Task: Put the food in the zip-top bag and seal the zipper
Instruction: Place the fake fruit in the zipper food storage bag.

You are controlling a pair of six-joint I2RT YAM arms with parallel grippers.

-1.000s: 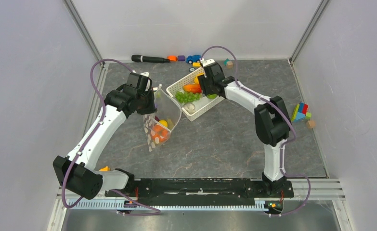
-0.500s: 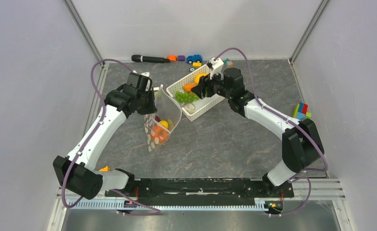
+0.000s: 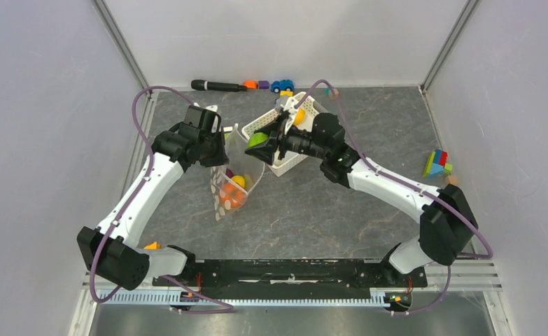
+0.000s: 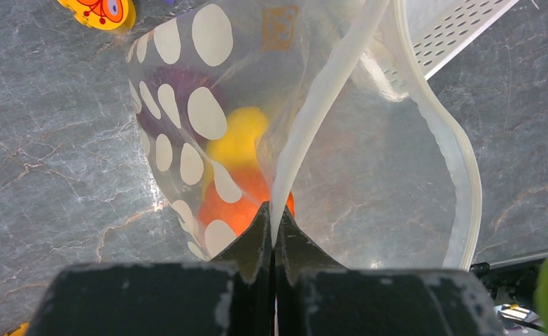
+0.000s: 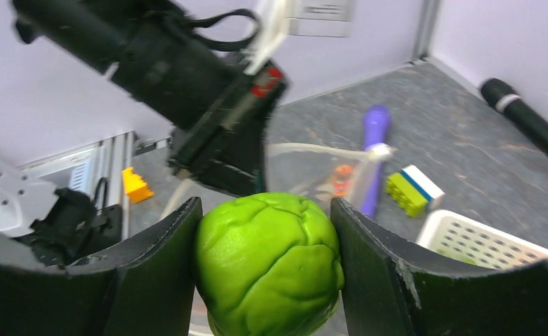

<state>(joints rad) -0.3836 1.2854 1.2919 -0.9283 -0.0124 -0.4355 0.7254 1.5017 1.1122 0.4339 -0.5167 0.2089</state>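
The zip-top bag (image 3: 234,180), clear with white dots, hangs from my left gripper (image 3: 223,148). In the left wrist view that gripper (image 4: 272,213) is shut on the zipper (image 4: 327,91) at the near side of the mouth, which gapes open. Yellow (image 4: 239,136), orange (image 4: 232,210) and purple (image 4: 162,77) food lies inside the bag (image 4: 187,126). My right gripper (image 3: 260,140) is shut on a round green food piece (image 5: 269,259), held in the air just right of the bag's mouth. A yellow-orange piece (image 3: 297,115) lies in the white basket (image 3: 285,164).
A black microphone (image 3: 218,85), a toy car (image 3: 281,85) and small blocks lie along the back wall. Coloured blocks (image 3: 437,164) sit at the right. A yellow block (image 3: 152,246) lies by the left arm's base. The basket stands close behind the bag.
My right gripper has lifted the green piece out of the basket and carried it left to the bag's mouth. The left arm and the bag have not moved.
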